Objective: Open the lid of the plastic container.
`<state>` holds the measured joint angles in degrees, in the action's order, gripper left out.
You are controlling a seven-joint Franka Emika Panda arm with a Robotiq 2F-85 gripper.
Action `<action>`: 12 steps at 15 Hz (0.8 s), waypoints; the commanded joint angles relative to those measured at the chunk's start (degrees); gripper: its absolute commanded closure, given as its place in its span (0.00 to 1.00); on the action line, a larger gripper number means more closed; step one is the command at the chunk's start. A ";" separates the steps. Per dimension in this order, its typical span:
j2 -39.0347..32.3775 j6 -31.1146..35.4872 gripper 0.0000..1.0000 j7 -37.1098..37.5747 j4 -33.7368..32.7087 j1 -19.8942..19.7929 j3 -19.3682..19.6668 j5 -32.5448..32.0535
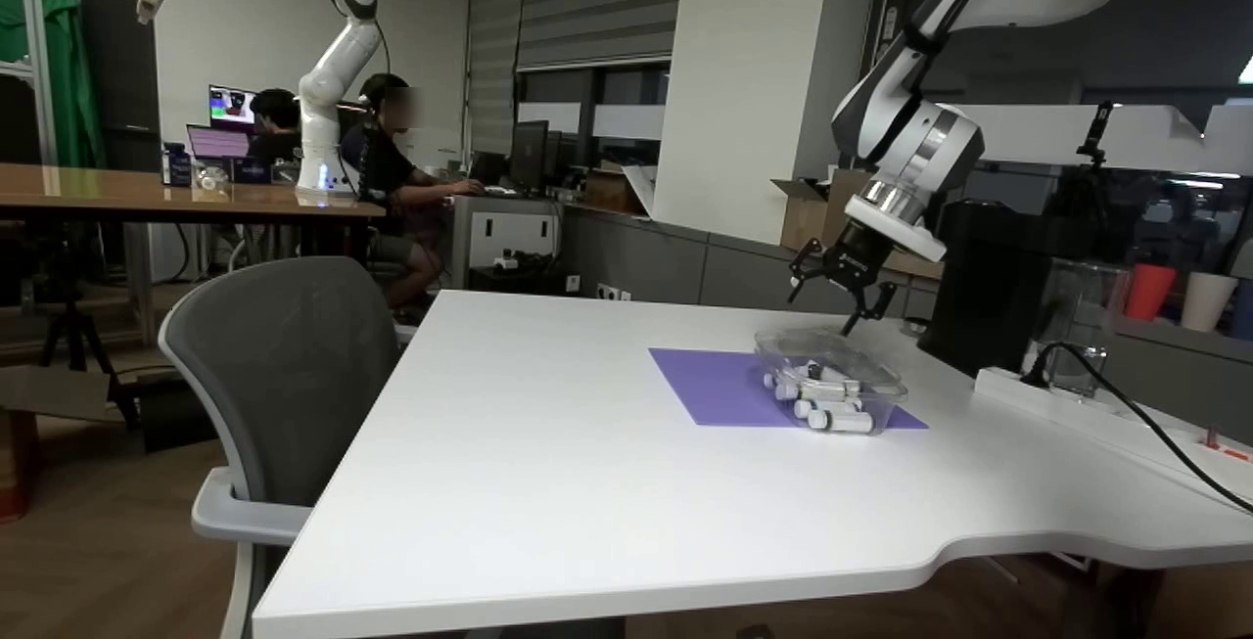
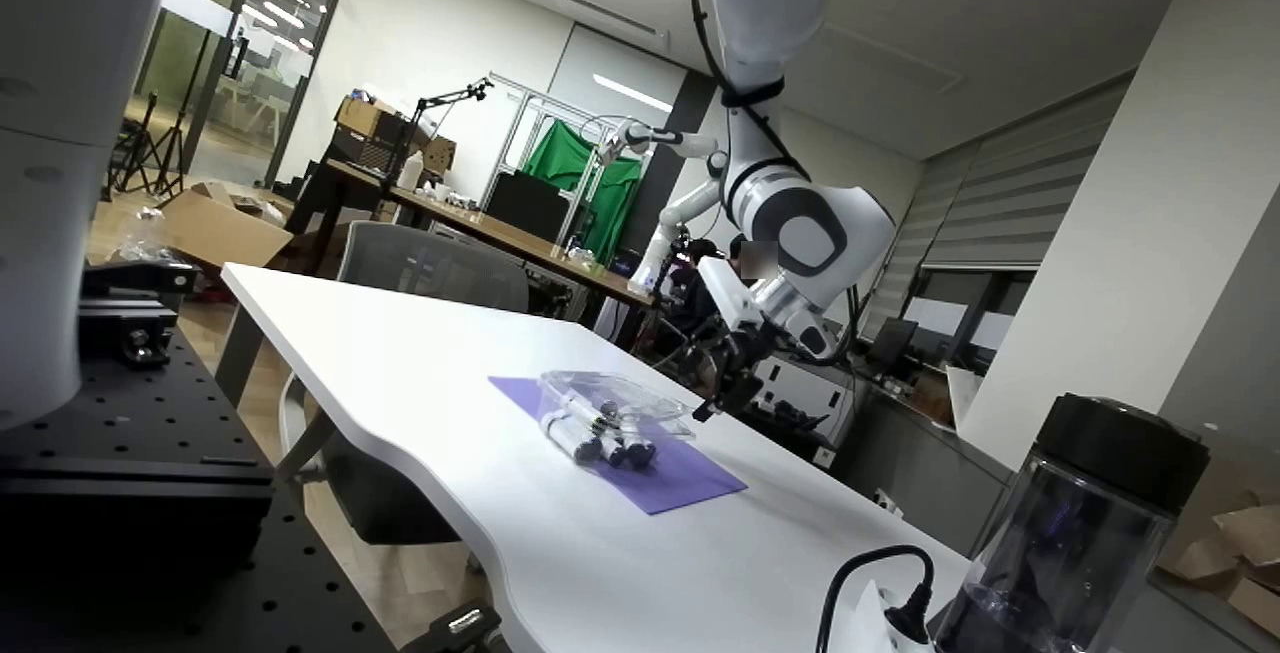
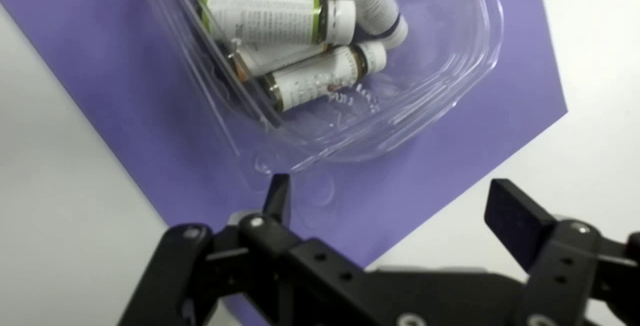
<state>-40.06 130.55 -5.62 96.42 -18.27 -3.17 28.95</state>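
1. Container (image 3: 370, 126), clear plastic and roughly square in outline, standing on a purple sheet (image 1: 719, 389) that extends beyond its base on more than one side. The state of the lid cannot be told from where I stand: transparent layers overlap, and I cannot separate them.

2. Bottles (image 3: 265, 16), several, lying on their sides within the container at differing angles, some resting on others. Labels are white, one banded in green; the caps that show in the wrist view are white.

3. Gripper (image 3: 392, 196), black, near one corner of the container, its two fingers spread wide apart. In the wrist view, one finger (image 3: 279, 198) shows just beside that corner, while its mate is seen against the white tabletop (image 1: 548, 482). Whether the nearer finger touches the plastic, I cannot tell.

4. Robot arm (image 1: 915, 140), white, angled downward above the white tabletop in both exterior views, with the gripper at its end.

5. Surroundings: a white power strip (image 1: 1067, 414) along one side, near a tall black box (image 1: 984, 287); in an exterior view, a clear vessel (image 2: 1060, 543) with a black top stands close to the strip.

6. Background: a grey chair (image 1: 303, 375) beside the white tabletop; farther off, a wooden table (image 1: 196, 191) carrying another white arm (image 1: 328, 81), with people (image 1: 387, 164) seated beyond it.
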 commanded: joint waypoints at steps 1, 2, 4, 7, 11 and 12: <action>-0.90 -10.71 0.00 1.09 -4.48 -2.42 -0.93 4.05; -1.07 -13.04 0.00 1.26 -5.22 -2.53 -0.60 5.26; -1.37 -17.24 0.00 1.50 -6.81 -2.68 -0.01 7.64; -1.59 -23.39 0.00 1.69 -9.06 -2.92 0.24 11.83; -1.55 -33.35 0.00 2.01 -12.16 -2.16 0.19 18.45; -1.27 -34.99 0.00 1.92 -12.47 -1.58 0.12 20.23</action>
<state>-40.48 101.29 -5.58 87.70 -20.82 -3.11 45.36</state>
